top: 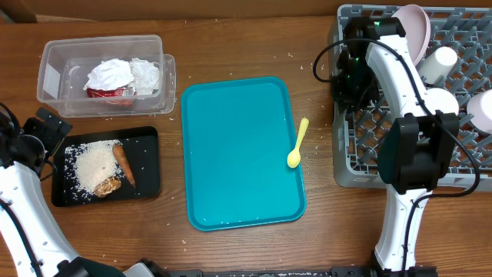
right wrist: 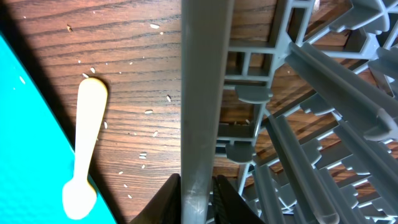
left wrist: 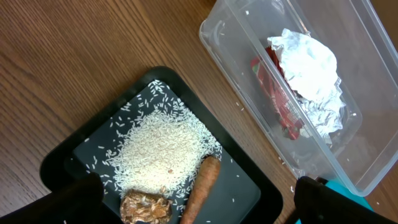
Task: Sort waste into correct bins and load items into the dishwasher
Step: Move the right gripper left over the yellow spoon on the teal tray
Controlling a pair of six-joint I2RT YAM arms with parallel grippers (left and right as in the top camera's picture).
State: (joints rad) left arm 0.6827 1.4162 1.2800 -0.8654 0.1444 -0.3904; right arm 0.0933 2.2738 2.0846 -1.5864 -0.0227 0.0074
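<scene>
My right gripper (top: 350,77) is shut on the left rim of the dishwasher (top: 361,165), the grey pegged rack. In the right wrist view its dark fingers (right wrist: 166,202) press either side of the grey rim (right wrist: 202,93). The yellow spoon (top: 297,145) lies across the teal tray's right edge, bowl on the tray and handle (right wrist: 87,124) on the wood. A pink plate (top: 415,27) stands in the rack. My left gripper (left wrist: 199,211) hangs open over the black tray (left wrist: 155,81), which holds rice (left wrist: 161,146), a carrot piece (left wrist: 202,186) and a brown chunk (left wrist: 146,208).
The clear tub (top: 46,92) at the back left holds crumpled foil (top: 115,75) and a red wrapper (top: 111,93). The teal tray (top: 238,154) fills the table's middle. White dishes (top: 438,100) sit in the rack. Stray rice grains dot the wood.
</scene>
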